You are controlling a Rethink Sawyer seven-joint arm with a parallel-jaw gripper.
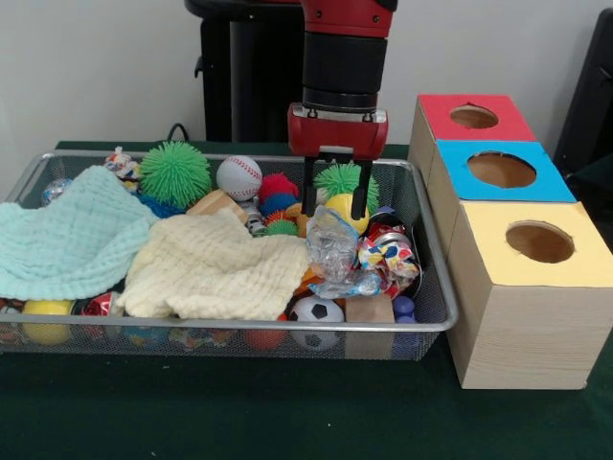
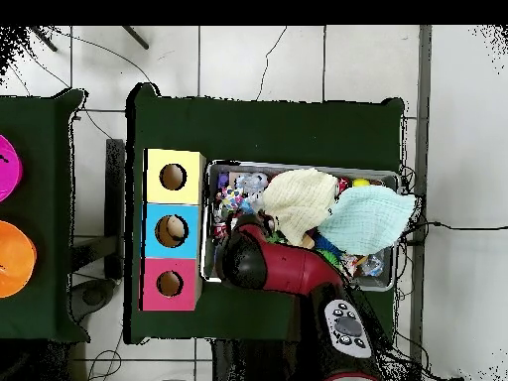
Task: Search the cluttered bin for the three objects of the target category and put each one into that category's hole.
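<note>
My gripper (image 1: 336, 205) hangs open over the back right part of the wire bin (image 1: 437, 287). Its two black fingers (image 1: 308, 190) straddle a small green spiky ball (image 1: 337, 176) and a yellow ball (image 1: 347, 211); I cannot tell whether they touch either one. Nothing is clamped between them. From overhead the red arm (image 2: 260, 264) covers the gripper and that end of the bin (image 2: 387, 177). Three boxes with round holes stand beside the bin: red (image 1: 473, 116), blue (image 1: 501, 169) and yellow (image 1: 539, 241). In the overhead view the blue hole (image 2: 173, 229) shows something pale inside.
A mint cloth (image 1: 67, 240) and a cream cloth (image 1: 215, 268) cover much of the bin. Around them lie a large green spiky ball (image 1: 175, 172), a baseball (image 1: 238, 177), a red spiky ball (image 1: 278, 185), crumpled clear plastic (image 1: 332, 244), a soccer ball (image 1: 316, 311) and a wooden block (image 1: 369, 311).
</note>
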